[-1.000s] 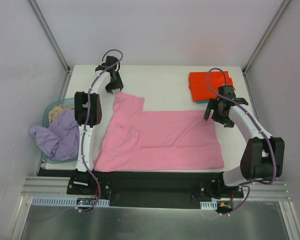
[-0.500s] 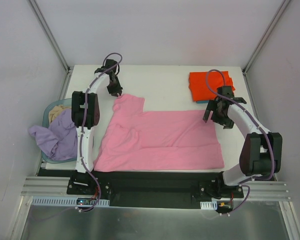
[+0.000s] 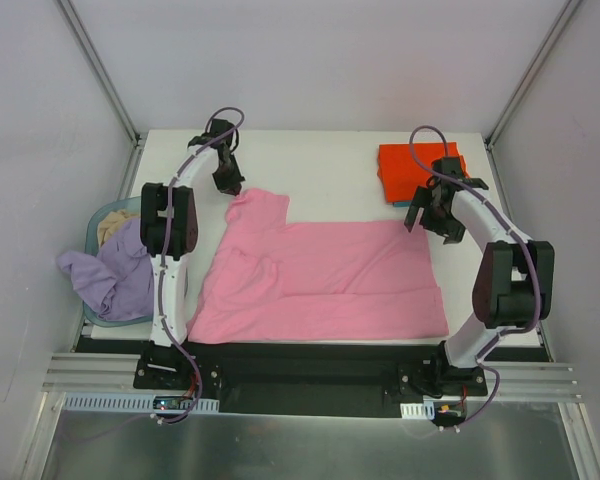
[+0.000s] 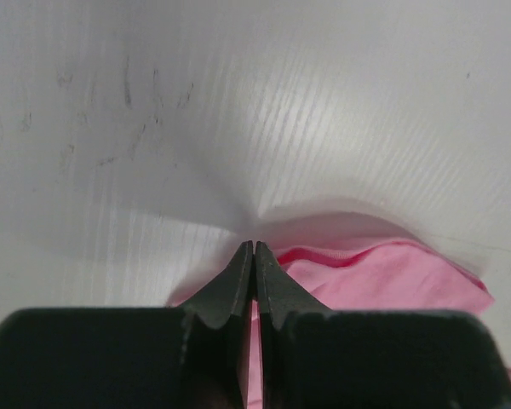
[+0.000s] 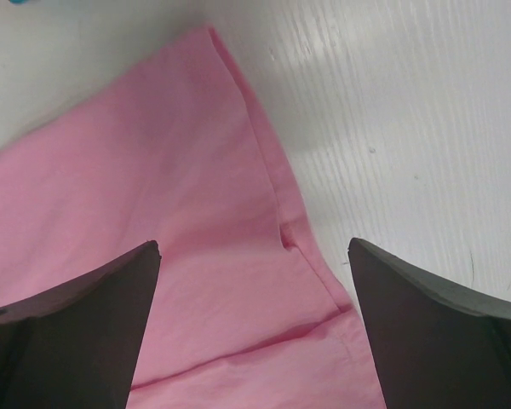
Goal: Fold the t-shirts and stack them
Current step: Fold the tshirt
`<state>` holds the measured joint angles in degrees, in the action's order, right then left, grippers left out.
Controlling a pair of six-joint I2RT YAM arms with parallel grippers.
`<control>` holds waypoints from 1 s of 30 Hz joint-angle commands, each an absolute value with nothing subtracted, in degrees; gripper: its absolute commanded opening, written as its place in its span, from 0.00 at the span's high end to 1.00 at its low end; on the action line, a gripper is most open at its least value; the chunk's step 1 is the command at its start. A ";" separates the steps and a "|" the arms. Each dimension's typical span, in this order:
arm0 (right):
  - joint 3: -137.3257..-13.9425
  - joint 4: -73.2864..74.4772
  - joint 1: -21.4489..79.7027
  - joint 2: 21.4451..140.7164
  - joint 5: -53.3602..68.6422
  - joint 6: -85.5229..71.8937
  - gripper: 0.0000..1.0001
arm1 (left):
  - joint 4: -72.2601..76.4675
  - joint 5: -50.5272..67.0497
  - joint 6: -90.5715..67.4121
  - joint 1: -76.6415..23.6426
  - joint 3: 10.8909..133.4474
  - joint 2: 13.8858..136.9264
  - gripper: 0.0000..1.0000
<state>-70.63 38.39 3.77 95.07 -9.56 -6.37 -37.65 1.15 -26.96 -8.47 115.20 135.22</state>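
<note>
Left gripper: jaws clenched, tips meeting on the hemmed edge of the pink t-shirt, with pink cloth showing between the fingers.

Right gripper: jaws released wide above the pink t-shirt's far right corner, straddling the side hem, no cloth gripped.

Top view: pink t-shirt lies spread flat mid-table, with the left gripper at its far left sleeve. A folded orange-red t-shirt sits in the far right corner, just beyond the right gripper. A lavender t-shirt is heaped in the light-blue basket at the table's left edge.
</note>
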 commanded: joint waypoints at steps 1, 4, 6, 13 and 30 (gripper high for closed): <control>-77.41 39.11 3.25 98.33 -8.96 -5.89 0.03 | -40.34 0.35 -26.02 -10.02 113.56 125.69 1.00; -81.54 39.46 2.73 102.55 -9.14 -5.71 0.04 | -40.43 0.26 -26.63 -10.72 111.01 122.70 1.00; -83.49 39.29 2.55 104.32 -7.83 -5.10 0.07 | -40.34 -1.04 -27.51 -11.60 107.85 120.25 1.00; -89.12 38.59 2.20 111.70 -7.38 -4.83 0.21 | -40.17 -2.20 -29.00 -13.36 99.59 113.30 1.00; -93.51 36.83 1.49 120.76 -4.75 -3.69 0.49 | -39.38 -0.09 -29.44 -16.17 88.77 103.72 1.00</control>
<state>-90.78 37.50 1.91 119.87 -6.61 -4.21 -39.31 -0.49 -28.29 -15.79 89.97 108.38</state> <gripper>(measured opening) 0.537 0.006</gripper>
